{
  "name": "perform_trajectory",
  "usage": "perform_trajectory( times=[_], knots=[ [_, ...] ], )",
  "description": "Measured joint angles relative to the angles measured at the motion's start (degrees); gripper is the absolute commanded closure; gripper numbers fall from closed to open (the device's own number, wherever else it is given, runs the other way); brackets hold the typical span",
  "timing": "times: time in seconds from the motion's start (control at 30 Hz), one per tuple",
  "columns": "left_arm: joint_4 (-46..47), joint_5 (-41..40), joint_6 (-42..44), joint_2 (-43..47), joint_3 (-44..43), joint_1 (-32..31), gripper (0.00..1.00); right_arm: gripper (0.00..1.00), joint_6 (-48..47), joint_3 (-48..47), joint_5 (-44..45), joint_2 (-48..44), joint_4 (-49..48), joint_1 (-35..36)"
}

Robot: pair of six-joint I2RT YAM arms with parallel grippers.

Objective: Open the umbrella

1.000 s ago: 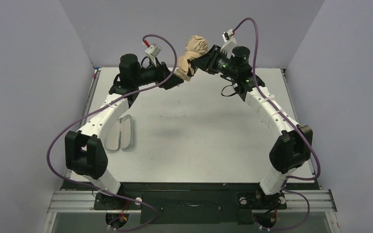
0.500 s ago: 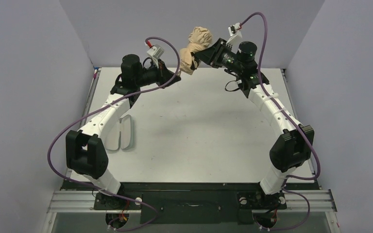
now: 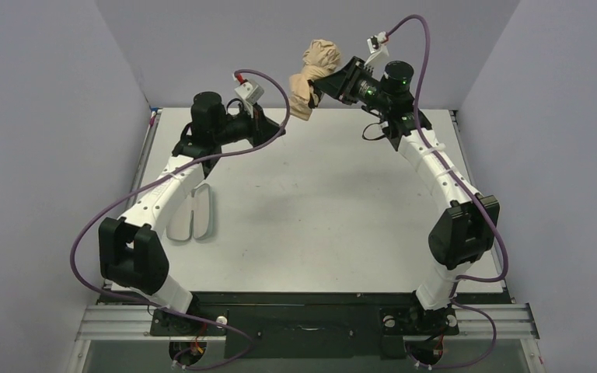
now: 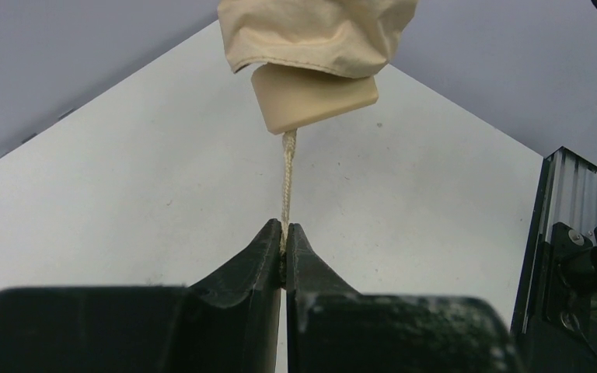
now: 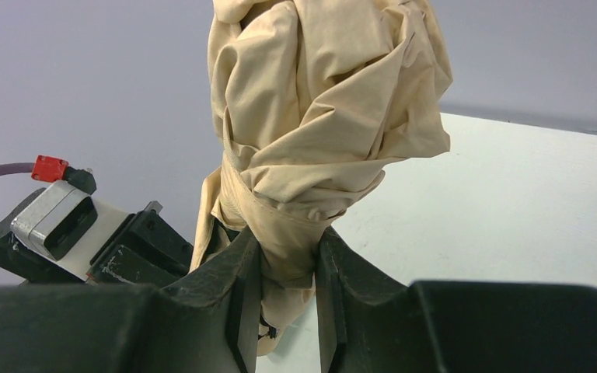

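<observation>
Tan cloth, bunched and creased, is the umbrella (image 3: 313, 71), held in the air above the far edge of the table (image 3: 319, 202). The right gripper (image 5: 288, 260) pinches it round its narrow lower part, one finger pressed into the fabric on either side. The folds hide whatever lies under them, so no shaft or ribs can be made out, and the top of the bundle is cut off by the upper edge of the right wrist view. Below the cloth hangs the handle (image 4: 313, 97), a small flat tan piece whose upper side is tucked under the hem. A thin cord (image 4: 287, 179) runs taut from the handle down to the left gripper (image 4: 284, 242), whose fingers are pressed together on it; the cord's lower end vanishes between them. In the top view that cord is too fine to see, and the left fingertips show dark against the white table. From the right wrist, a silver block (image 5: 53, 220) with a red plug on the left arm shows beside the cloth, which hides the left fingers. A pale grey sleeve (image 3: 202, 216) lies flat on the table, its far left part covered by the left arm's white link.
</observation>
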State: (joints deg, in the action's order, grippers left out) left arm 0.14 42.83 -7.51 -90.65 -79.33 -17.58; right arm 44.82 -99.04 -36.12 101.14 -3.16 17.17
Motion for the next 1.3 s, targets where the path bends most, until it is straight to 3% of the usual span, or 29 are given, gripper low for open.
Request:
perform_trajectory(
  times=[0.5, 0.57, 0.6, 0.67, 0.73, 1.07, 1.3],
  knots=[
    [-11.08, -0.11, 10.19, 3.04, 4.74, 0.52, 1.0, 1.0, -0.02, -1.36, 3.13, 0.0, -0.31, -3.61],
    [-11.5, -0.04, 11.02, 3.17, 4.74, 0.55, 0.79, 1.0, -0.07, -1.49, 3.1, 0.0, -0.2, -3.56],
    [-11.58, 0.02, 11.39, 3.26, 4.74, 0.57, 0.54, 1.0, -0.13, -1.55, 3.1, 0.0, -0.15, -3.56],
    [-13.29, 0.2, 12.11, 3.52, 4.74, 0.79, 0.33, 1.0, -0.13, -1.99, 4.07, 0.0, -0.42, -3.69],
    [-14.36, -0.15, 11.78, 3.52, 4.68, 1.11, 0.28, 1.0, -0.22, -2.36, 4.83, 0.0, -1.09, -4.0],
    [-13.92, -4.52, 6.58, 3.17, -6.21, 0.61, 0.27, 1.0, -4.31, 1.57, 10.27, -3.54, 0.81, -2.21],
    [-14.49, -13.57, 10.82, 0.68, -13.09, -7.48, 0.32, 1.0, -7.69, 5.31, 15.1, -6.86, 4.2, 1.05]
  ],
)
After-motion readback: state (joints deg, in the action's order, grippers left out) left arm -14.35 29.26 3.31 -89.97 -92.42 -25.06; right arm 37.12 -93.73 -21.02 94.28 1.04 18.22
